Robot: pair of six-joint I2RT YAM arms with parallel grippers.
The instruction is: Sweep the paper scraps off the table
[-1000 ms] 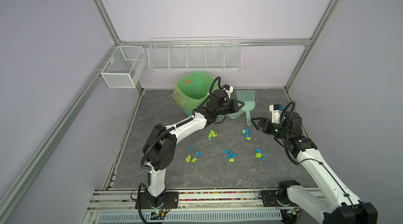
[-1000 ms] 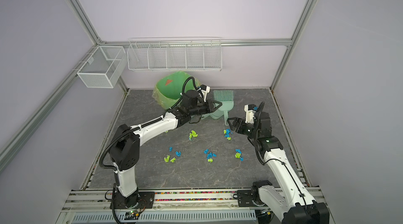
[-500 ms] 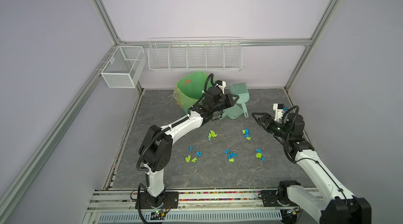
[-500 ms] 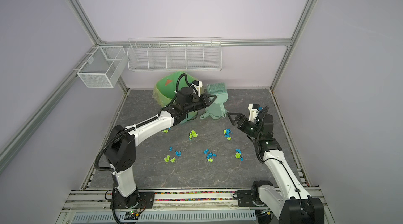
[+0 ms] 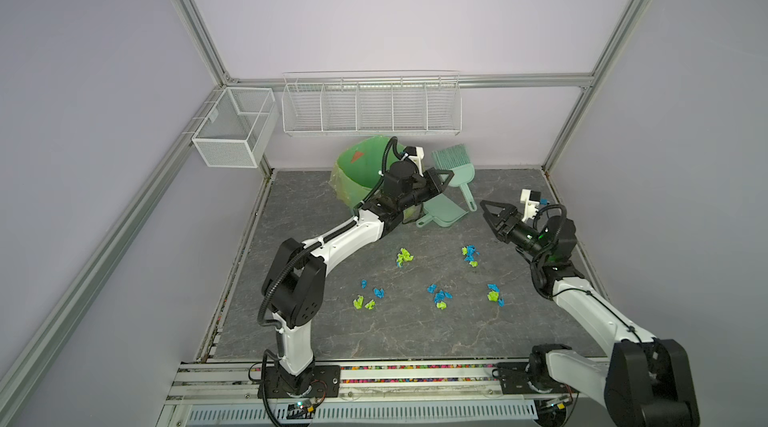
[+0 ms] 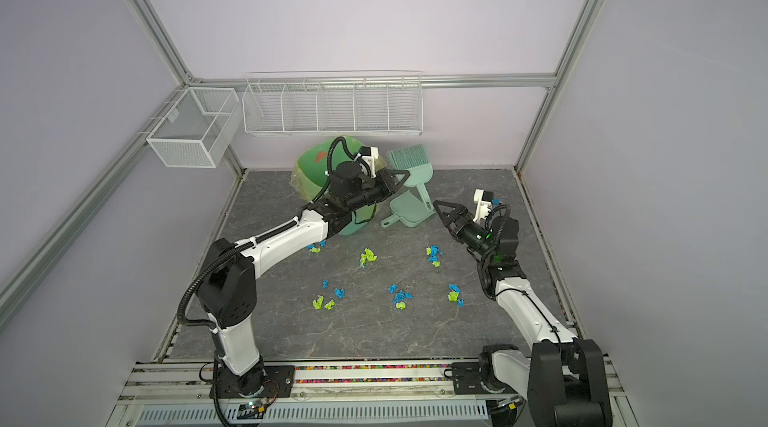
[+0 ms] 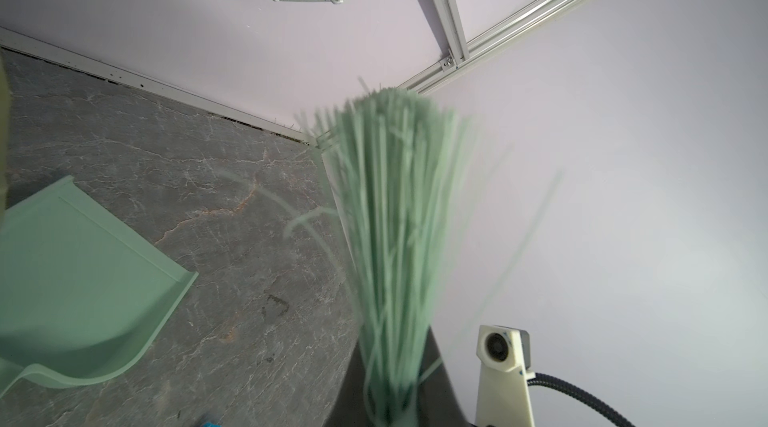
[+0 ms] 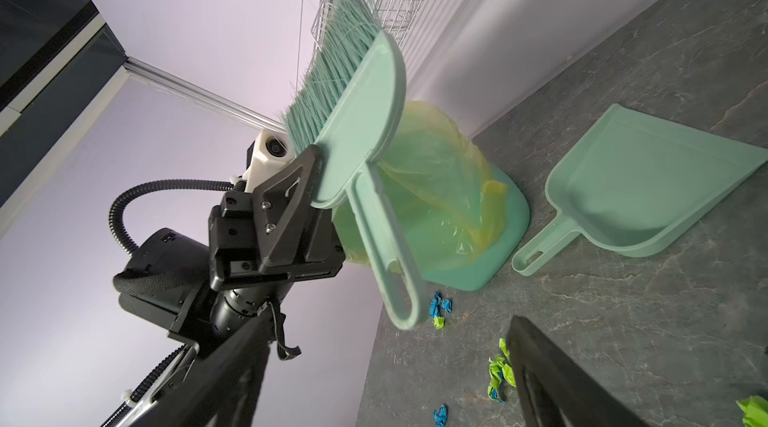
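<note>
Since a second ago the left gripper [image 5: 439, 180] has swung the brush [image 5: 456, 169] up from low over the dustpan [image 5: 446, 213], and the right gripper [image 5: 490, 217] has shifted a little toward the back wall with its jaws wider.

At far left a mesh basket [image 5: 232, 130] hangs on the frame, with a wire rack [image 5: 370, 107] on the back wall beside it. Below the rack a green bin [image 5: 357, 165] with a plastic liner sits at the back of the table [image 5: 374, 333]. The left gripper reaches across in front of the bin and pinches the brush head near the root of its handle [image 8: 307, 180]. The bristles [image 7: 395, 217] point up toward the rack and the handle hangs clear of the table.

Just right of the bin the dustpan lies flat on the table, its handle toward the bin. No scraps are visible in it.

The scraps [image 5: 405, 256] lie in small blue and lime clusters across the middle of the table, in front of the dustpan and between the arms, with one cluster [image 6: 314, 247] just beside the left forearm.

At right, the right gripper hovers above the table near the dustpan, spread wide and holding nothing.
</note>
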